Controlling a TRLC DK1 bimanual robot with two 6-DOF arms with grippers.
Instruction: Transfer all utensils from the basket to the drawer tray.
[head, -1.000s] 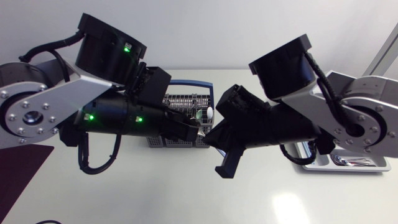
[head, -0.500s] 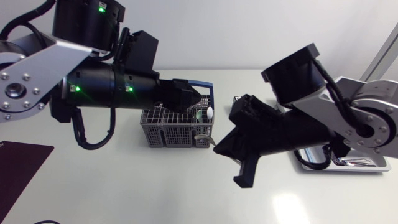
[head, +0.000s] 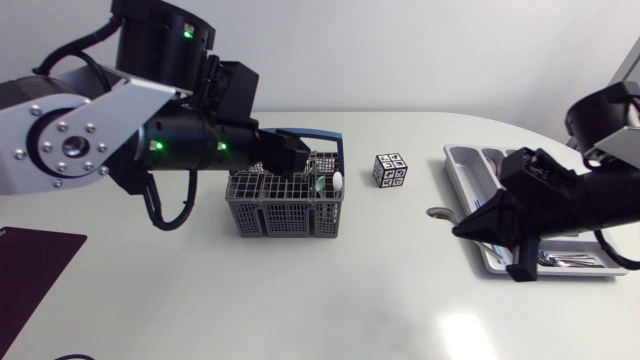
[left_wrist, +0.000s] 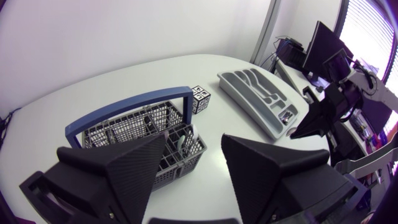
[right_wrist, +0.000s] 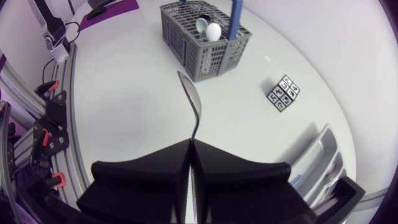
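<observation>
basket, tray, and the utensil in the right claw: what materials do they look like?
Basket: grey plastic grid by its matte look; blue handle likely plastic too. Tray: light grey moulded plastic, smooth with a slight sheen. Utensil: probably polished steel, with mirror-like reflections along it.

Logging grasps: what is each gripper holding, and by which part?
The right gripper is shut on a utensil partway along its handle; the left gripper holds nothing.

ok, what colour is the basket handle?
Blue; the basket handle shows best in the left wrist view.
</observation>
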